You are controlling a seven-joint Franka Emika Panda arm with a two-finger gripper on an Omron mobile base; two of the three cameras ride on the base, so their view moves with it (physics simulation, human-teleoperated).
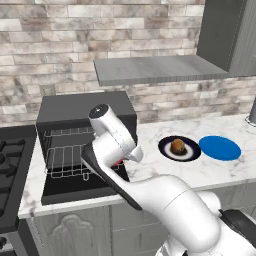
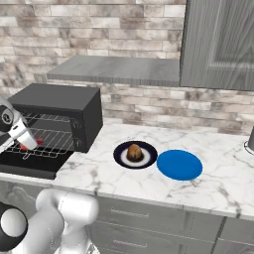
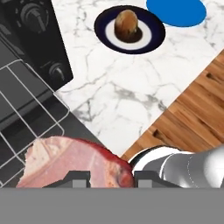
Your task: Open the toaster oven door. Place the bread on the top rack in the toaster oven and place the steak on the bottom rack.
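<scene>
Over the pulled-out lower wire rack (image 2: 42, 146) of the open matte-black toaster oven (image 2: 64, 106), the tool (image 3: 111, 178) grips the flat pink-red steak (image 3: 72, 162), not yet released, while the round golden-brown bread (image 1: 177, 146) waits on its dark plate (image 1: 192, 150) on the marble surface (image 1: 210, 172).

A: Even, bright, flat rendered light; no glare, nothing blurred.
B: Soft shadow under the shelf (image 1: 160, 70), and the toaster oven (image 2: 59, 116) interior stays dark. Edges look undistorted.
</scene>
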